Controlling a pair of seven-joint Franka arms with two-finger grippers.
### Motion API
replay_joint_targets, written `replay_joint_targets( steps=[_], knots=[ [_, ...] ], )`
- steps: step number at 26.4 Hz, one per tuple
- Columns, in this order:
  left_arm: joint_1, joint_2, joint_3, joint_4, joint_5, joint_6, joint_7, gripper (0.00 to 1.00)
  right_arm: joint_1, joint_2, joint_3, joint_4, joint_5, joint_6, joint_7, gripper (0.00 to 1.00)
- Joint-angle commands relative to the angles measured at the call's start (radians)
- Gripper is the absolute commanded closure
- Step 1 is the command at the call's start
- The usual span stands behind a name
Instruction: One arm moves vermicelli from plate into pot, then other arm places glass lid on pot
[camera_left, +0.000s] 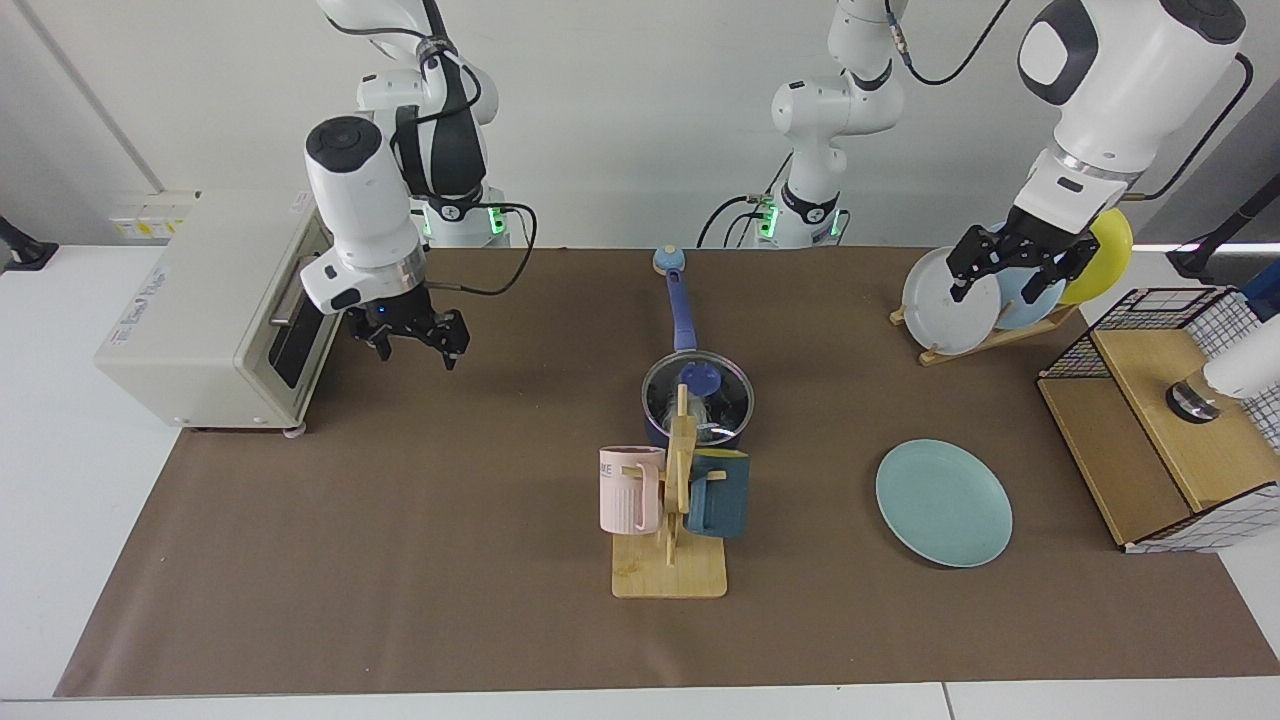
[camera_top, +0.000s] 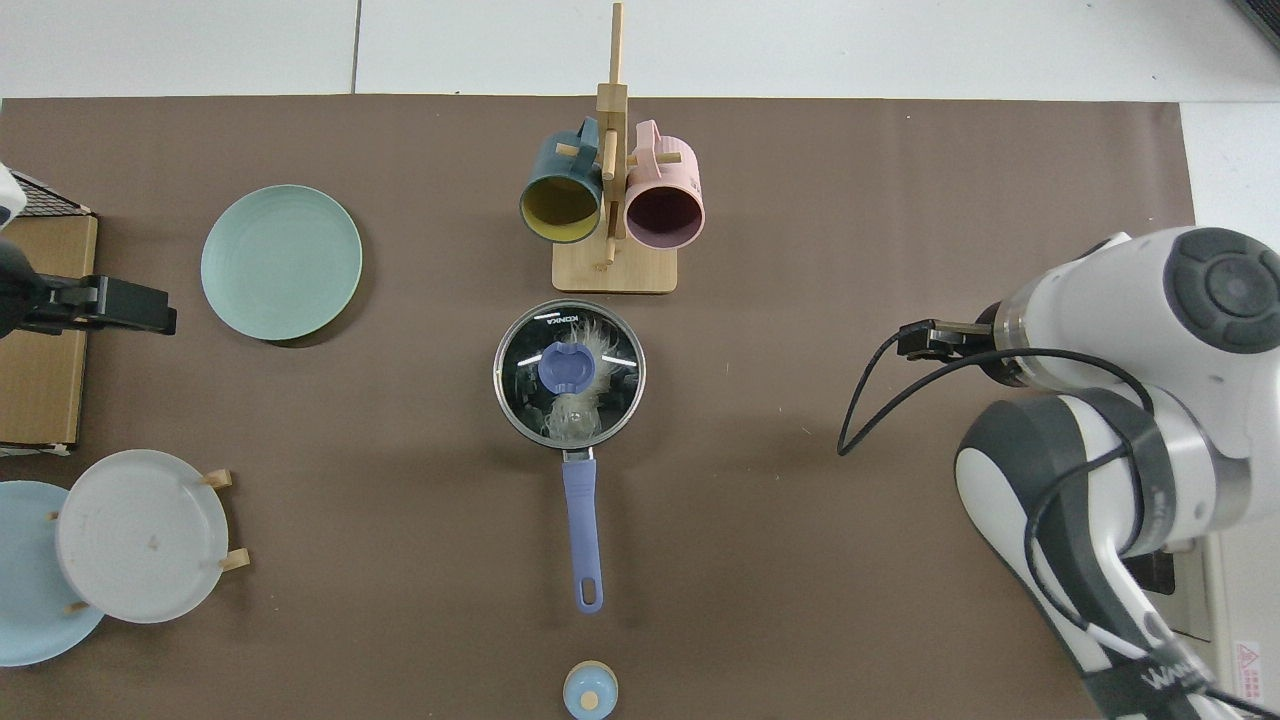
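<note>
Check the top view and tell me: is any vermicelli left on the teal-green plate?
No, the plate is bare; the vermicelli sits under the glass lid.

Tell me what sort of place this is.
Likely a robotics lab staged as a kitchen: two white arms mounted at a paper-covered table, beside a toaster oven, a mug rack and a lidded pot.

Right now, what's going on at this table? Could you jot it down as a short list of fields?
pot: mid-table, glass lid seated on it
vermicelli: inside the pot, seen through the lid
plate: bare, on the brown mat
right gripper: open, holds nothing, beside the toaster oven
left gripper: open, holds nothing, in front of the plate rack
mug stand: one pink mug, one dark teal mug
</note>
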Motion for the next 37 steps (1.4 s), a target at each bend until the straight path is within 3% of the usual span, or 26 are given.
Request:
replay_joint_targets(
  steps=[1,8,16,37],
  knots=[
    [-0.006,-0.025,0.004,-0.029,0.019,0.015,-0.001,0.0,-0.05,-0.128,0.013,-0.105,0.002,-0.031,-0.04,0.01],
    [-0.005,-0.025,0.004,-0.029,0.019,0.015,-0.001,0.0,-0.092,-0.067,0.013,-0.013,0.043,-0.044,-0.129,0.01],
    [-0.006,-0.025,0.004,-0.029,0.019,0.015,-0.001,0.0,-0.098,0.03,0.011,0.182,0.036,-0.211,-0.152,0.01],
    [-0.008,-0.025,0.004,-0.029,0.019,0.015,-0.001,0.0,-0.128,0.019,0.01,0.188,0.06,-0.205,-0.198,0.01]
  ],
)
